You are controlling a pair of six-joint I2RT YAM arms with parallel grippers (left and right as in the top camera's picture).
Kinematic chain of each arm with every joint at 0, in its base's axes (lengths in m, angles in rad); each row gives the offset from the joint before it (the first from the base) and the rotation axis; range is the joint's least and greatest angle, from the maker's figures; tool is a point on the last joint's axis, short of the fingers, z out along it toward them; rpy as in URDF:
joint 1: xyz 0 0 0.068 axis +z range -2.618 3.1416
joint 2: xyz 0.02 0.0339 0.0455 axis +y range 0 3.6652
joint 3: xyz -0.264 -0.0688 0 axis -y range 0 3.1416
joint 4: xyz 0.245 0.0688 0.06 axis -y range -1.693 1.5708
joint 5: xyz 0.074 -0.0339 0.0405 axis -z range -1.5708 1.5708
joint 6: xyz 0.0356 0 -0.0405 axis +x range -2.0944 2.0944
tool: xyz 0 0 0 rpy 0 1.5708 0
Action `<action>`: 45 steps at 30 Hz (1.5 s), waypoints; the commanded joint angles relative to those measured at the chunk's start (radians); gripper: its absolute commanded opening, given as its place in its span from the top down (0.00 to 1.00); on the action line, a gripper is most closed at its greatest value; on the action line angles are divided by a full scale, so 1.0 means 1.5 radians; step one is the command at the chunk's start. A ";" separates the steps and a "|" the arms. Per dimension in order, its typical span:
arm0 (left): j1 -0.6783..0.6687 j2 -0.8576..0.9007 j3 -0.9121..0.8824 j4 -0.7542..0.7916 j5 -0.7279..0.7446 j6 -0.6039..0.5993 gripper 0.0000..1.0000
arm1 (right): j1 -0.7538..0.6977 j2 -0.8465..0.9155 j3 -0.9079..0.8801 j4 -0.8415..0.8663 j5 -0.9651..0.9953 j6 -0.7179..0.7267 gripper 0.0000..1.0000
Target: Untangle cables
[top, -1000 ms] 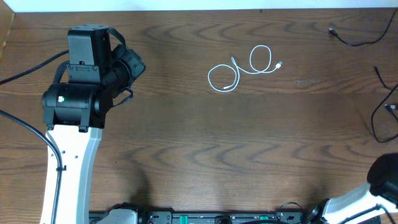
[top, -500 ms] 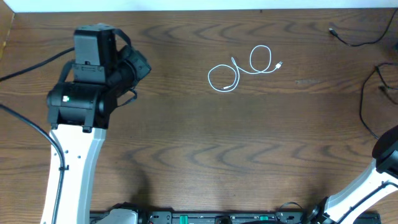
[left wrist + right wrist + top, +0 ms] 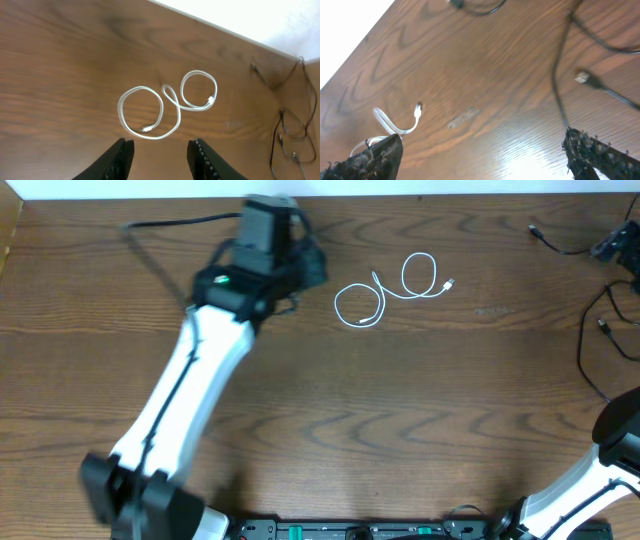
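The white cable point(image 3: 385, 288) lies in two linked loops on the wooden table, its small plug at the right end point(image 3: 448, 283). From the left wrist it sits just ahead of my left gripper point(image 3: 161, 144), white cable point(image 3: 165, 107), whose fingers stand apart with nothing between them. The black cable point(image 3: 588, 350) trails loosely along the table's right edge, apart from the white one. My right gripper point(image 3: 482, 165) is wide open and empty above the wood. A black cable strand and plug point(image 3: 582, 77) lie ahead of it on the right, the white cable's end point(image 3: 417, 112) on the left.
My left arm point(image 3: 200, 360) stretches diagonally from the front left to just left of the white loops. The right arm point(image 3: 620, 435) stands at the right edge. Another thin black strand point(image 3: 560, 242) lies at the back right, near the table's far edge.
My left arm has swung right across the table, up to the white cable. The right arm has shifted at the right edge, and the black cable there has changed shape.
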 commanded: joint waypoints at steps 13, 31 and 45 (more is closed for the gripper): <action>-0.105 0.311 -0.007 0.270 -0.007 -0.097 0.57 | 0.058 -0.016 0.011 -0.063 -0.028 -0.042 0.01; -0.132 0.282 -0.004 0.301 -0.027 -0.045 0.92 | 0.119 -0.016 0.011 -0.068 -0.082 -0.098 0.07; -0.113 0.040 -0.004 0.032 -0.027 0.049 0.92 | 0.188 -0.011 -0.119 0.052 -0.412 -0.271 0.03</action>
